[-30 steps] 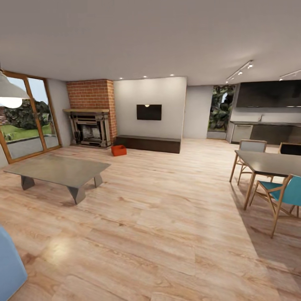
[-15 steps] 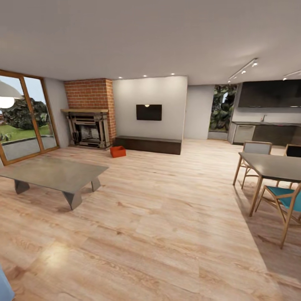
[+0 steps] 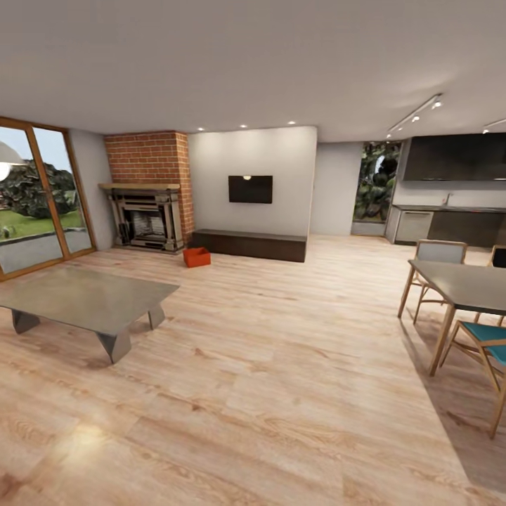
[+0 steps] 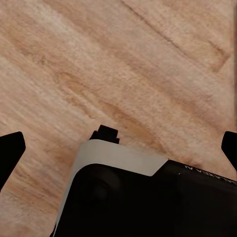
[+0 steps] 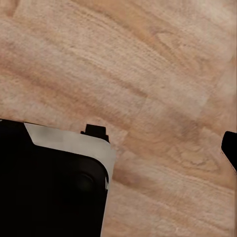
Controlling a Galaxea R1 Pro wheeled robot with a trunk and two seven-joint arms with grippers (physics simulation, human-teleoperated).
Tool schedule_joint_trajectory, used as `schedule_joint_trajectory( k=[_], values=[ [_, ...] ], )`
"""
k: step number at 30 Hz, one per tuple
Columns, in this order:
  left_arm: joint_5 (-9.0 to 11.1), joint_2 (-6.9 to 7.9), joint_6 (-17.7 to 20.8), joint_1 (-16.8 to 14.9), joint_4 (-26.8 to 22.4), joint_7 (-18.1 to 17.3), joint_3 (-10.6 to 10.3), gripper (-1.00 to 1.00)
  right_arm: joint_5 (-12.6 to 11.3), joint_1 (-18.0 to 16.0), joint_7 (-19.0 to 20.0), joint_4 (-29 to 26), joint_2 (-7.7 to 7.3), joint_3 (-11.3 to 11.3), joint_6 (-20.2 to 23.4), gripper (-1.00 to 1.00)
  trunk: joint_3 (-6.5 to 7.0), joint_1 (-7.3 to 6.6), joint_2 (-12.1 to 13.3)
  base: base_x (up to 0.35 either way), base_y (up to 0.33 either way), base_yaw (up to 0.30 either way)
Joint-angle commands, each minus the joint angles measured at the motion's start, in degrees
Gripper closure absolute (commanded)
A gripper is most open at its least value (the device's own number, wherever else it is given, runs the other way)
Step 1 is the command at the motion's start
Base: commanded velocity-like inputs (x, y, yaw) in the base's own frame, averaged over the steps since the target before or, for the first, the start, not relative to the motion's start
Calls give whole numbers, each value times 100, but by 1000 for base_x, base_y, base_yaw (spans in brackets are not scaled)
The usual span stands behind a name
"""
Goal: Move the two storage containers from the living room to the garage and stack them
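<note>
I am in the living room, on light wood-plank flooring [image 3: 281,365]. An orange-red storage container [image 3: 197,257] sits on the planks far ahead, between the red-brick fireplace [image 3: 147,211] and the low dark bench [image 3: 253,244]. My left gripper [image 4: 119,147] hangs open over bare planks, its dark fingertips [image 4: 10,150] spread wide with nothing between them. My right gripper [image 5: 118,148] is also open and empty above the planks, with one of its fingertips [image 5: 230,148] at the picture's edge.
A low grey coffee table [image 3: 84,299] stands at the left. A dining table [image 3: 467,284] with chairs [image 3: 485,344] stands at the right. Wood-framed glass doors [image 3: 35,197] fill the left wall. A dark kitchen counter [image 3: 450,223] is far right.
The camera has moved forward, so the whole picture has shifted. The blue sofa corner has left the view. Both tables have slid outward. The container has not moved.
</note>
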Motion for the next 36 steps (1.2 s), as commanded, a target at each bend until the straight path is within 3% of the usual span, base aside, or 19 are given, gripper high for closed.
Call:
schedule_joint_trajectory(
  k=[1,36],
  values=[
    [49,-2,-16,-4,2,18,-49,-100,-16,-8,-13,17,2,47,-31,-100,-7,4,-4,323,0,0],
    [50,7,-16,-4,2,18,-46,-100,-14,-6,2,17,7,57,-33,-100,-7,4,-4,323,0,0]
  ],
)
